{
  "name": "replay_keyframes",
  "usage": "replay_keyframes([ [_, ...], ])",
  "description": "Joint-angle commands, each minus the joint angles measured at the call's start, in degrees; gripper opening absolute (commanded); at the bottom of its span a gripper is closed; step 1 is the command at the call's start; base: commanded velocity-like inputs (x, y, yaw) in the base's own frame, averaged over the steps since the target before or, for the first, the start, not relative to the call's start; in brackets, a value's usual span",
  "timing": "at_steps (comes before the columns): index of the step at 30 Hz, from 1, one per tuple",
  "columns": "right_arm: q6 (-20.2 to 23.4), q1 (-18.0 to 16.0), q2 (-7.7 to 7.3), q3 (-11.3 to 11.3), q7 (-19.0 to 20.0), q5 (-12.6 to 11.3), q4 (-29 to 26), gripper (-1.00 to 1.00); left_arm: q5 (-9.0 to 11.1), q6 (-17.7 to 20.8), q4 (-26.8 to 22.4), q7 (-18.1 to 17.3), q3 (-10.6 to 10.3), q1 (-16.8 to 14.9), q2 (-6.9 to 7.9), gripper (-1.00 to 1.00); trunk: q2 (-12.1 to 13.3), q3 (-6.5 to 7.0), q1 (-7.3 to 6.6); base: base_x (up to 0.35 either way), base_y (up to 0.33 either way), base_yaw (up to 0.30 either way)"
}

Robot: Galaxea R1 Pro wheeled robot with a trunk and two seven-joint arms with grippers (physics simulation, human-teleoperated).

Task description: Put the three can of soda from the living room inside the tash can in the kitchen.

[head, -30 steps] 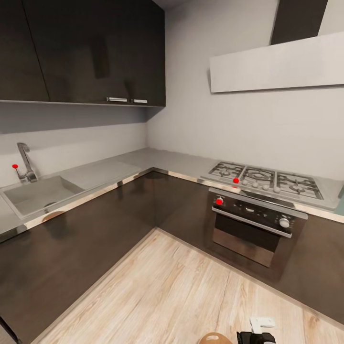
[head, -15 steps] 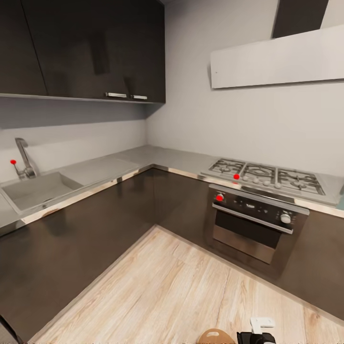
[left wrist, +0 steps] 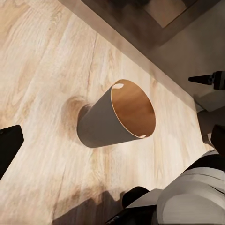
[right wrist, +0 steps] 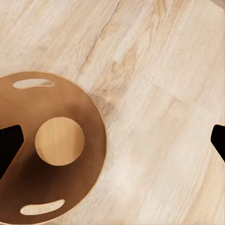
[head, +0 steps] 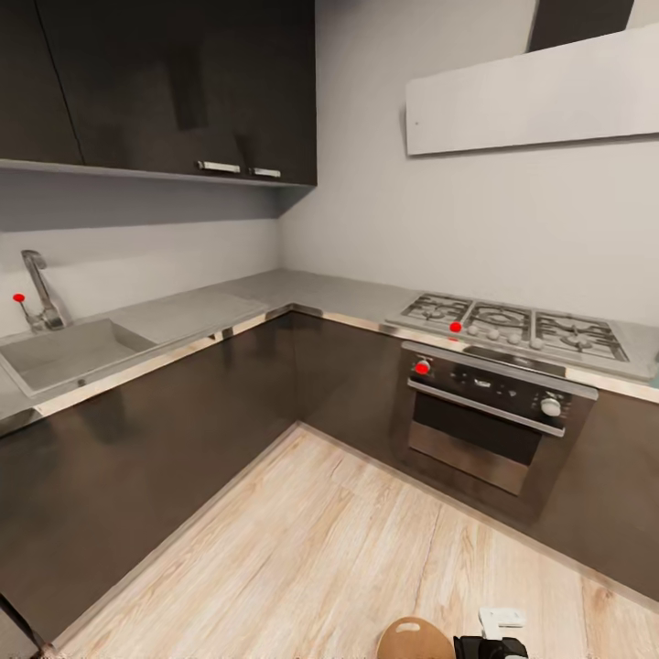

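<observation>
Our view has tipped lower toward the wastebasket [right wrist: 51, 150], which looks empty beneath our right hand [right wrist: 112, 140], fingers apart; left hand's state unclear.

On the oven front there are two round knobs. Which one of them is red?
The red knob is at the oven's left end, nearer the counter corner. The other knob, at the right end of the control panel, is white.
</observation>
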Motion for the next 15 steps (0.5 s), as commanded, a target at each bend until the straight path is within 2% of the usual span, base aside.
replay_keyframes([
  [1,0.0,0.0,0.00,0.0,0.0,0.0,0.0,1.00,0.0,0.0,0.0,0.0,0.0,0.0,0.00,1.00,-0.4,-0.20,0.23,0.000,0.000,0.000],
  [10,0.0,0.0,-0.02,0.0,0.0,0.0,0.0,1.00,0.0,0.0,0.0,0.0,0.0,0.0,0.00,1.00,-4.0,-1.91,2.20,0.000,0.000,0.000],
  [15,0.0,0.0,0.01,0.0,0.1,0.0,0.0,1.00,0.0,0.0,0.0,0.0,0.0,0.0,0.00,1.00,-4.0,-2.11,2.20,0.000,0.000,0.000],
])
